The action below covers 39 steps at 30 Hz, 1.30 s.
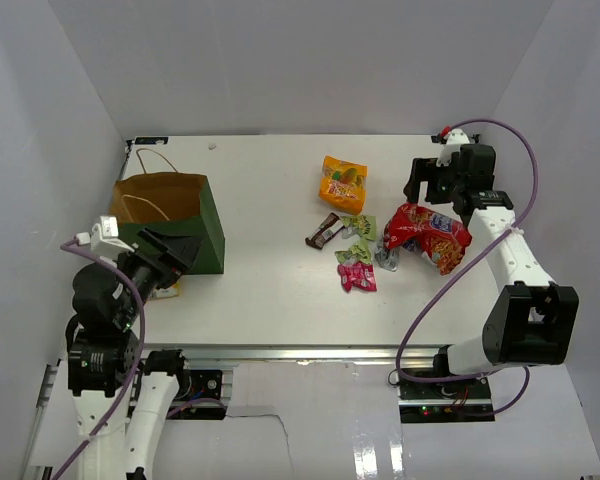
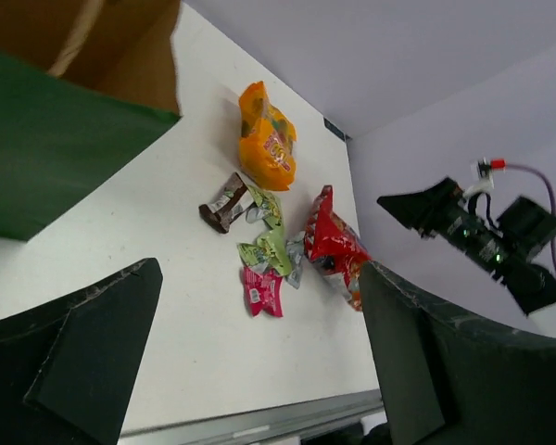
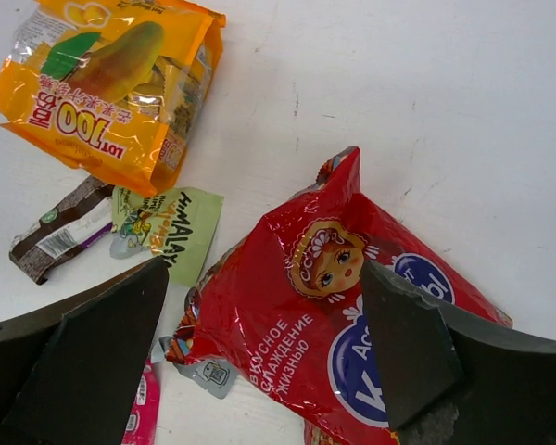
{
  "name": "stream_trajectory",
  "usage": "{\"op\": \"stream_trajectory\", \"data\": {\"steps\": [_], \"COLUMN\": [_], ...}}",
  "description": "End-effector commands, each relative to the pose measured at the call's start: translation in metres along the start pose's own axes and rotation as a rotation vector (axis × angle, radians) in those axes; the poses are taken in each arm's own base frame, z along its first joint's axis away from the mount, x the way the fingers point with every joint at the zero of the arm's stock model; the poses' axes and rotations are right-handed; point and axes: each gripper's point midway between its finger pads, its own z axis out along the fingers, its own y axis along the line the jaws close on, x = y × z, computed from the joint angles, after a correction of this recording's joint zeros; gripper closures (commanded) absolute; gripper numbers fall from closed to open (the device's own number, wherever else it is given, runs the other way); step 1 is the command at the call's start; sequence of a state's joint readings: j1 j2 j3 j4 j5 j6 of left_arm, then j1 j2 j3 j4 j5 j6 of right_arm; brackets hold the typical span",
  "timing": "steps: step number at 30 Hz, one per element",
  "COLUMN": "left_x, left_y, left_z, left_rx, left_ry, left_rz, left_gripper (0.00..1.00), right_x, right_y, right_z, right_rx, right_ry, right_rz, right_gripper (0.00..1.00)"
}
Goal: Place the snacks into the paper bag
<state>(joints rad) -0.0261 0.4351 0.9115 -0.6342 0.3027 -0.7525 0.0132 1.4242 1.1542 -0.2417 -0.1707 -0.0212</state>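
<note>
The paper bag (image 1: 205, 215), green outside and brown inside, stands open at the table's left; its green wall shows in the left wrist view (image 2: 46, 158). The snacks lie grouped at centre right: the orange-yellow pouch (image 1: 342, 182), dark brown bar (image 1: 325, 230), green sachets (image 1: 357, 228), pink sachet (image 1: 358, 277), silver sachet (image 1: 385, 255) and red chip bag (image 1: 428, 232). My right gripper (image 3: 264, 278) is open and hovers well above the table near the red chip bag (image 3: 324, 315). My left gripper (image 2: 258, 306) is open and empty, beside the bag's near side.
White enclosure walls surround the table on three sides. A metal rail (image 1: 310, 350) runs along the near edge. One of the bag's thin loop handles (image 1: 150, 160) stands at its far rim, the other leans over its opening. The right arm (image 2: 482, 236) shows in the left wrist view beyond the snacks.
</note>
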Motion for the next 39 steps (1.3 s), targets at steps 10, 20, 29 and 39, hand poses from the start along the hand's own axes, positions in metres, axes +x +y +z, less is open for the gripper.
{"op": "stream_trajectory", "data": {"steps": [10, 20, 29, 39], "left_x": [0.014, 0.033, 0.066, 0.044], "left_y": [0.082, 0.137, 0.190, 0.286], "left_z": [-0.076, -0.048, 0.009, 0.015], "left_rx": [-0.659, -0.977, -1.024, -1.180], "left_ry": [-0.157, -0.161, -0.152, -0.170], "left_rz": [-0.556, -0.699, -0.762, -0.778], "left_gripper": [0.02, 0.07, 0.08, 0.09], "right_x": [-0.014, 0.029, 0.040, 0.046], "right_y": [0.104, 0.151, 0.150, 0.138], "right_z": [-0.039, -0.054, -0.046, -0.042], "right_rx": [-0.581, -0.887, -0.895, -0.863], "right_ry": [-0.046, -0.052, -0.039, -0.025], "right_rz": [-0.478, -0.599, -0.575, -0.567], "right_gripper": [0.10, 0.10, 0.09, 0.07]}}
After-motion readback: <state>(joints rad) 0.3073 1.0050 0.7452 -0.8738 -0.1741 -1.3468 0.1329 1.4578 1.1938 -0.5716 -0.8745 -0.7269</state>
